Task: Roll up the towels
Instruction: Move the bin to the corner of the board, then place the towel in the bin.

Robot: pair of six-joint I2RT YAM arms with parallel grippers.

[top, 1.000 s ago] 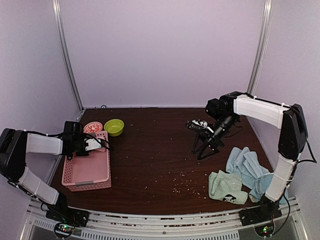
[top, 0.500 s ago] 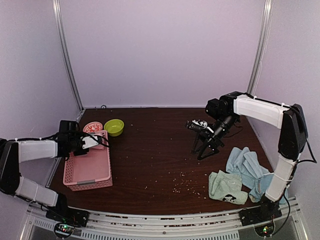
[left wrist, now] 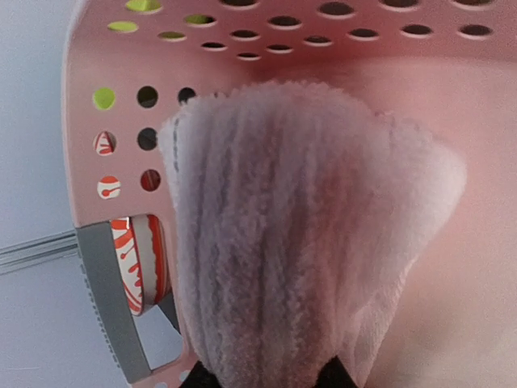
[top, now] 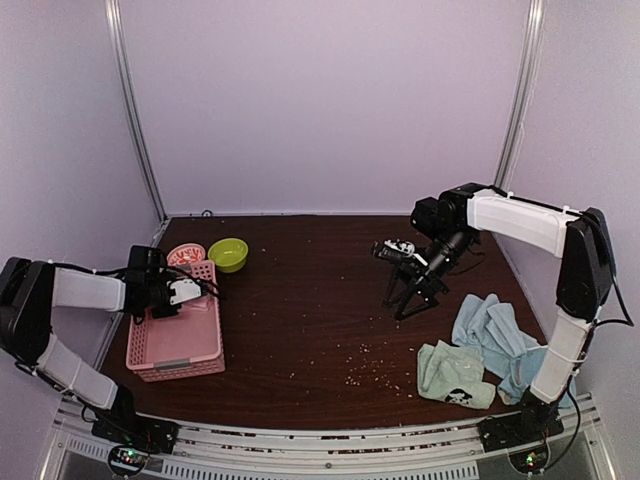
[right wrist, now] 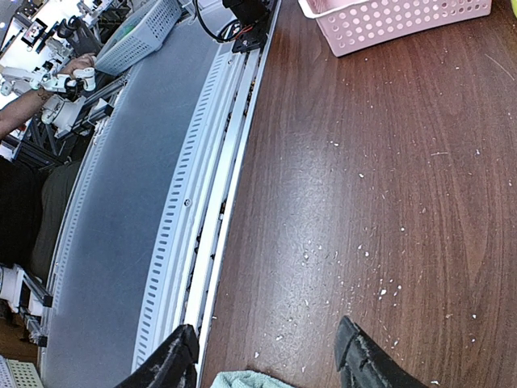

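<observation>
The left gripper (left wrist: 262,376) clenches the pink towel (left wrist: 299,234) at the far end of the basket (top: 180,368); set it on the basket floor before letting go, so it keeps its roll. The right gripper (right wrist: 265,360) hangs released and empty; the green towel (top: 455,372) and blue towels (top: 490,325) lie near right

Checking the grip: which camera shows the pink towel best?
Left wrist view: the pink towel fills the frame, pinched in the left pincer over the pink basket. Top view barely shows it; right wrist view, not at all.
</observation>
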